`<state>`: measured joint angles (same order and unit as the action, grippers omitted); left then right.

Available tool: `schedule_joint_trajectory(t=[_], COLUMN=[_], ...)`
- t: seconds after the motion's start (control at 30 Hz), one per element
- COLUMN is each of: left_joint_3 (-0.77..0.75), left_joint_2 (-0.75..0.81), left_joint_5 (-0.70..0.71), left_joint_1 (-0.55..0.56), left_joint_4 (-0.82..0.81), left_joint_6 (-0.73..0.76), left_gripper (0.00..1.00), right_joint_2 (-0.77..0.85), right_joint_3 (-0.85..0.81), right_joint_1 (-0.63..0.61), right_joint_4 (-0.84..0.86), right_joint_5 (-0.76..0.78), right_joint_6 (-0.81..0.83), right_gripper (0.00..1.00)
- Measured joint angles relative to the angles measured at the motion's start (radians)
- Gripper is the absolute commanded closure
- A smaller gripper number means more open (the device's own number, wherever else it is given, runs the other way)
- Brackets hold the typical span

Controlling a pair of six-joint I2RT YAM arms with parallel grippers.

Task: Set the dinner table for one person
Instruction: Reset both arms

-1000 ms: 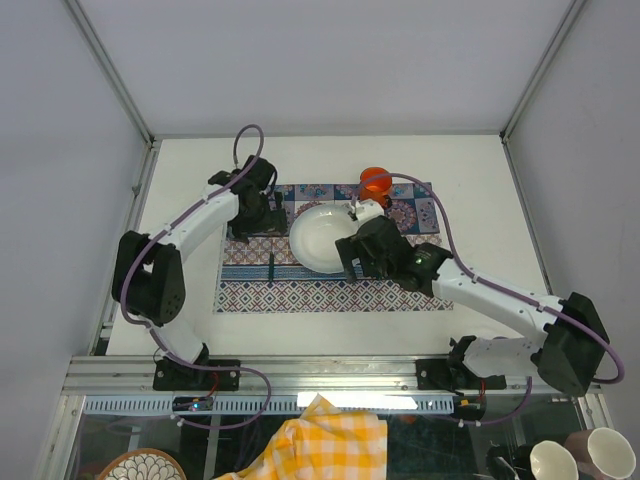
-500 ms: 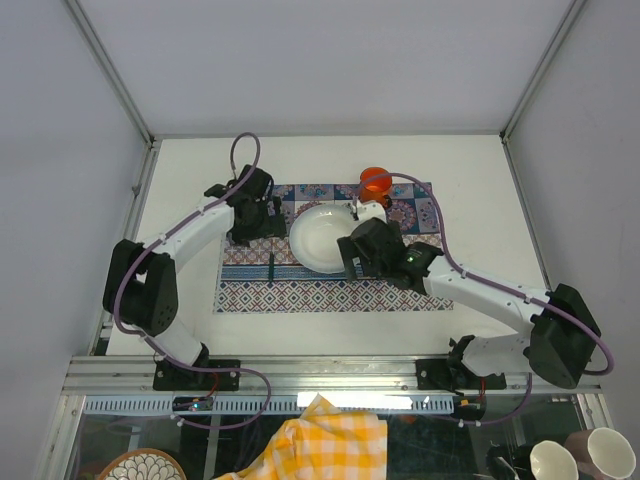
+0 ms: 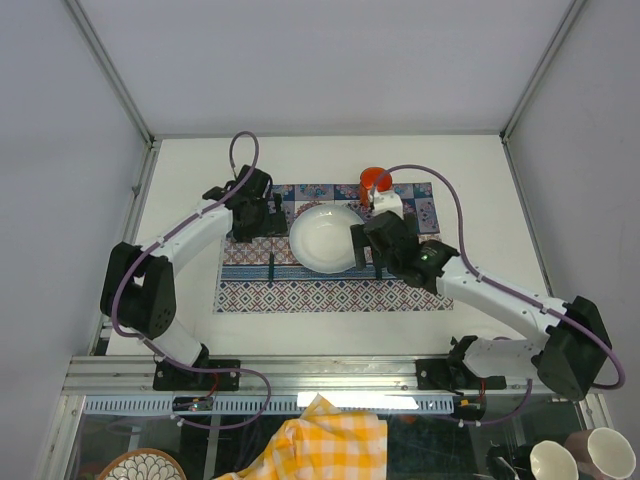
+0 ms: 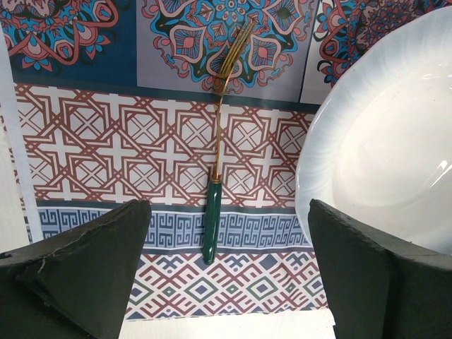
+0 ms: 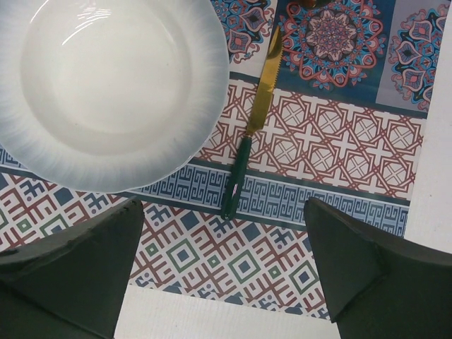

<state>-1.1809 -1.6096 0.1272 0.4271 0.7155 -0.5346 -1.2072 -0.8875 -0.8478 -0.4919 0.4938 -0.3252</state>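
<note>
On the white dinner table [image 3: 470, 175] lies a patterned placemat [image 3: 300, 292] with a white plate [image 3: 322, 238] at its middle. A fork [image 4: 215, 180] with gold tines and a green handle lies left of the plate [image 4: 395, 155]. A gold-bladed knife [image 5: 248, 138] with a green handle lies right of the plate [image 5: 106, 78]. An orange cup [image 3: 372, 179] stands at the mat's far edge, partly behind the right wrist. My left gripper [image 4: 229, 282] hangs open above the fork's handle end. My right gripper [image 5: 222, 279] hangs open above the knife's handle end. Neither holds anything.
Aluminium rails [image 3: 330, 372] edge the table at the front, and frame posts [image 3: 115, 85] rise at the back corners. A yellow checked cloth [image 3: 320, 440], a patterned bowl [image 3: 140, 466] and mugs [image 3: 575, 458] sit below the front rail.
The right gripper has moved right and a little farther back, still partly over the plate's right rim, and now partly covers the cup. The left arm's elbow has swung a little left, its gripper nearly still.
</note>
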Motion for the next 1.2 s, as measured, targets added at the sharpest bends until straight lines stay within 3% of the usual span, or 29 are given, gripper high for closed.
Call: schedule_joint_trajectory(t=[0.53, 1.2], left_joint_3=[0.005, 0.034], left_joint_2=[0.072, 0.127], left_joint_5=[-0.025, -0.032], left_joint_1=[0.006, 0.033], left_joint_4=[-0.006, 0.002], left_joint_6=[-0.003, -0.054], left_gripper=[0.01, 0.01], right_joint_2=[0.024, 0.242], right_joint_3=[0.019, 0.064], right_joint_1=[0.047, 0.074], right_joint_4=[0.0, -0.07], right_joint_5=[-0.04, -0.045], right_joint_6=[-0.068, -0.069], right_gripper=[0.0, 0.0])
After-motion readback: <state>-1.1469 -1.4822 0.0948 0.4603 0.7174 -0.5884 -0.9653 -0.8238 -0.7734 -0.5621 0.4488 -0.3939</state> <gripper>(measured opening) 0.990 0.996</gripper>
